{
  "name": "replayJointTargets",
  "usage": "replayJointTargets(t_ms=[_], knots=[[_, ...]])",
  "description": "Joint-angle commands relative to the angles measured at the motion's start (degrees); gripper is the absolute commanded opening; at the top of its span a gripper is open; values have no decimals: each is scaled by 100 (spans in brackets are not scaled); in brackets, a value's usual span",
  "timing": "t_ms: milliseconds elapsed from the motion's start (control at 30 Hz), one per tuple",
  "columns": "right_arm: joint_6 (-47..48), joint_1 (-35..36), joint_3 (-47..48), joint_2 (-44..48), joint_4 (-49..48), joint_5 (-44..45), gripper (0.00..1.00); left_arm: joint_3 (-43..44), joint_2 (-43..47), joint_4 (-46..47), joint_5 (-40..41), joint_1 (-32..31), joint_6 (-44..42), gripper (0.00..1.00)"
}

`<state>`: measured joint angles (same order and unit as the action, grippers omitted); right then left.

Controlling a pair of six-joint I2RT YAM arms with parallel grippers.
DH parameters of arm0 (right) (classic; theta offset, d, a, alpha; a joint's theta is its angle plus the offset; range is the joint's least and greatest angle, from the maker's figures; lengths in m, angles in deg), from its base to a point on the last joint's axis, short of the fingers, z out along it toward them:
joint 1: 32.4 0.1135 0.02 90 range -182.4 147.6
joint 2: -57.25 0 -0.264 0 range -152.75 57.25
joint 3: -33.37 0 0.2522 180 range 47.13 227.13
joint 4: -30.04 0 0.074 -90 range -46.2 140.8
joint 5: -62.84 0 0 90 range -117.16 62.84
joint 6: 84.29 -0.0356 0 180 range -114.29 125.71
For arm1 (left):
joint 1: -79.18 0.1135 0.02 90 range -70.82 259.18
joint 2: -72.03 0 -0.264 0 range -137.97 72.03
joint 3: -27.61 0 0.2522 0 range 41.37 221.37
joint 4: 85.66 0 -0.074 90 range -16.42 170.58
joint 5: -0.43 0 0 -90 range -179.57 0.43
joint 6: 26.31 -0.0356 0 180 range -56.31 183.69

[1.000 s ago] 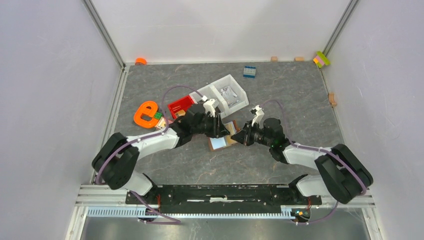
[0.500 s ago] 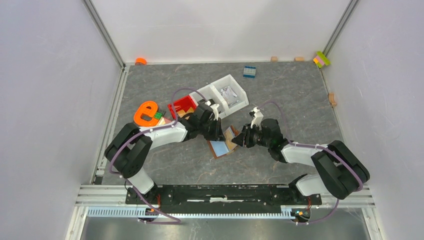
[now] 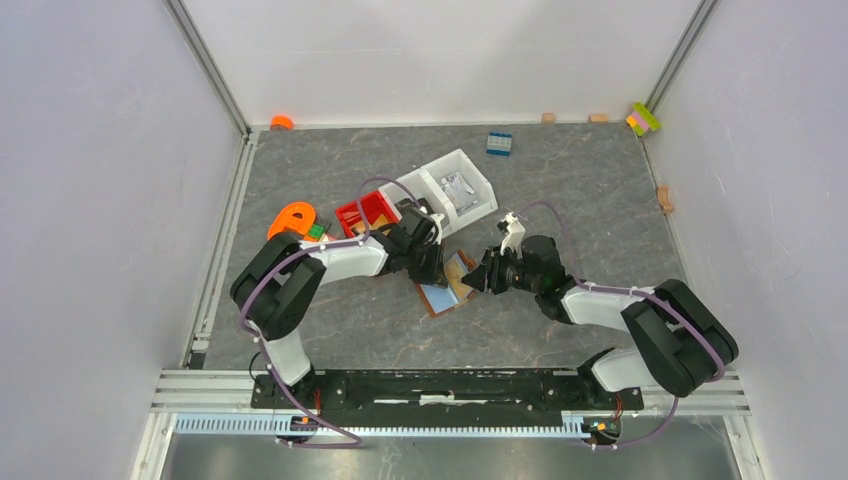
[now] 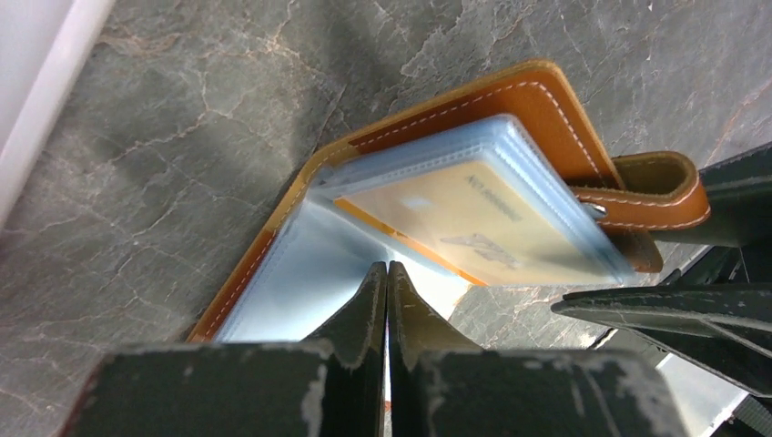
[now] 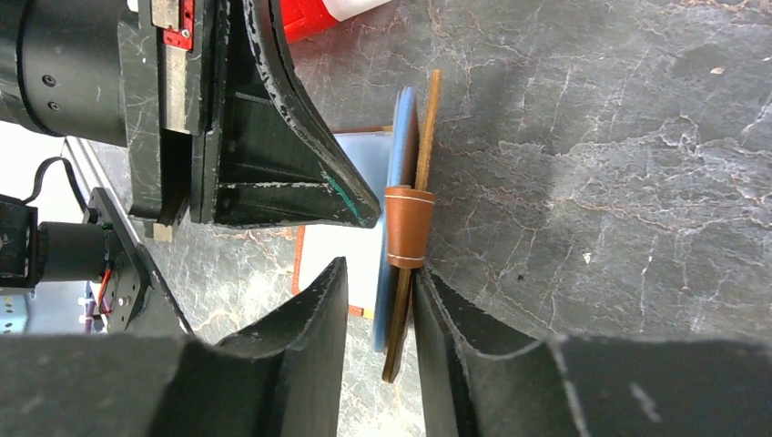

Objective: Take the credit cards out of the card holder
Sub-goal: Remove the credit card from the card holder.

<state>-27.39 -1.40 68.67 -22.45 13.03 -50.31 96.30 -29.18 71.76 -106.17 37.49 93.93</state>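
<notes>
Fingers of the left gripper (image 4: 388, 267) are pressed together, tips on a clear sleeve (image 4: 291, 291). Those of the right gripper (image 5: 380, 273) bracket the raised flap of the card holder (image 4: 546, 100), which lies open on the tabletop (image 4: 182, 137); I cannot tell if they pinch it. Just beyond the left tips the orange-tan card (image 4: 455, 214) sits sleeved, so seemingly no card is out yet.

My left arm (image 3: 340, 258) swung inward since a second ago, elbow nearer the middle, now covering part of the orange ring (image 3: 291, 213), my left gripper (image 3: 433, 272) drawn slightly back, card holder (image 3: 447, 288) turned a little, my right gripper (image 3: 481, 277) hardly moved.
</notes>
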Motion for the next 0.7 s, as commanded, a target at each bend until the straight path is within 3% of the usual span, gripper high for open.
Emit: replayJointTargets(t_ms=[0, 167, 367, 467, 600, 667], knots=[[10, -25, 202, -100, -252, -117, 34, 279, -135, -165, 184, -82, -305, 2], [15, -24, 237, -151, -255, -186, 31, 363, -161, -299, 417, -154, -420, 2], [-47, -58, 190, 60, -179, -131, 9, 273, 117, -244, 463, -181, -441, 2], [-277, -182, -38, 345, -456, -248, 4, -52, 684, 122, 362, -181, -397, 2], [-713, -420, -400, 747, -995, -522, 0, -746, 1509, 1268, 53, -164, -204, 3], [-913, -517, -552, 946, -1282, -664, 0, -1056, 1839, 1742, -109, -126, -90, 7]])
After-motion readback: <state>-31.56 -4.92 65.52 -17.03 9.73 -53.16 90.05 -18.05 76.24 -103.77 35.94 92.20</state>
